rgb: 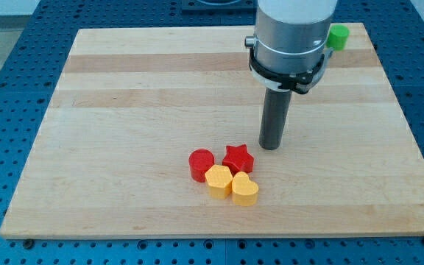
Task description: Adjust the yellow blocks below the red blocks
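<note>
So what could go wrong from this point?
My tip stands just to the view's right of the red star, so a push toward the yellow blocks may shove that star instead. The red cylinder, yellow hexagon and yellow heart touch; nudging one likely drags the others.

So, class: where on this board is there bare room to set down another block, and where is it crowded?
Free: the board left of my tip, and its right side below the green block. Crowded: the bottom centre, where the red cylinder, red star, yellow block and yellow heart cluster.
</note>
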Robot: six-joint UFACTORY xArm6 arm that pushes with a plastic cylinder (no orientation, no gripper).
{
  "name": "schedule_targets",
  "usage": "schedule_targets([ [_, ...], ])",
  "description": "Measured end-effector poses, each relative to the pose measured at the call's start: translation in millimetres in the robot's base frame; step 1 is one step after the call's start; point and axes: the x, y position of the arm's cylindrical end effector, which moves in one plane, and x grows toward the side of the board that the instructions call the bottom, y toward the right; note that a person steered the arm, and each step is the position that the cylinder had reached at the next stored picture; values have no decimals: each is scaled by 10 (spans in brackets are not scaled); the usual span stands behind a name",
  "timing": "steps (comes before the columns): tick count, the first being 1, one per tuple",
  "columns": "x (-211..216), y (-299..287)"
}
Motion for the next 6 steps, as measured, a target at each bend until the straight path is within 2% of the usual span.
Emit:
schedule_targets([
  [1, 38, 293],
  [2, 441, 585],
  [3, 1079, 591],
  [4, 1089, 592],
  [6, 1085, 20],
])
